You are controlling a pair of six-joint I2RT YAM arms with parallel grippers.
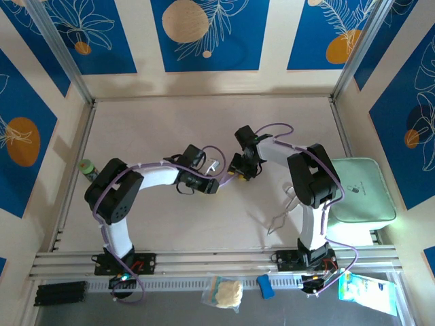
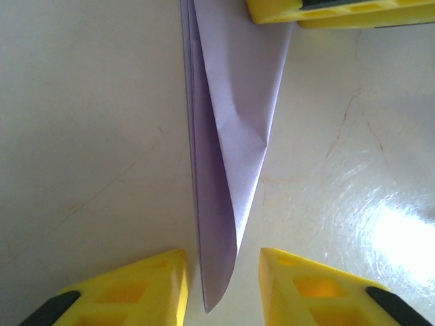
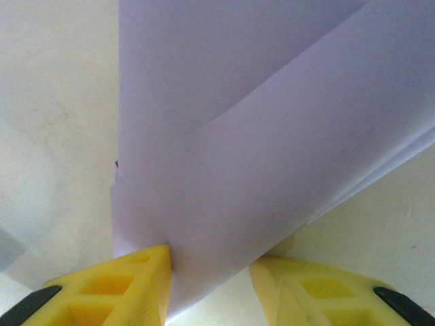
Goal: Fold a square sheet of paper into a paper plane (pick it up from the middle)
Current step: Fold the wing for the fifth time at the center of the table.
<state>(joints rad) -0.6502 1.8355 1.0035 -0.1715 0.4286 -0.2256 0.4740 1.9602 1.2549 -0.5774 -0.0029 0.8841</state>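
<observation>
Mid-table, left end effector [image 2: 222, 268] narrowly straddles paper plane [image 2: 231, 136]; right end effector [image 3: 211, 261] (grip unclear).

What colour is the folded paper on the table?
The paper plane is plain lavender-purple; left wrist view shows it best.

A pale cream table [image 1: 170, 122], smooth and slightly glossy, with faint hairline marks. Near its middle lies a lavender paper [image 2: 224, 170], folded long and narrow to a point, one flap lifted. A mint-green tray [image 1: 360, 190] sits at the right edge. A small green object [image 1: 86, 168] stands at the left edge.
</observation>
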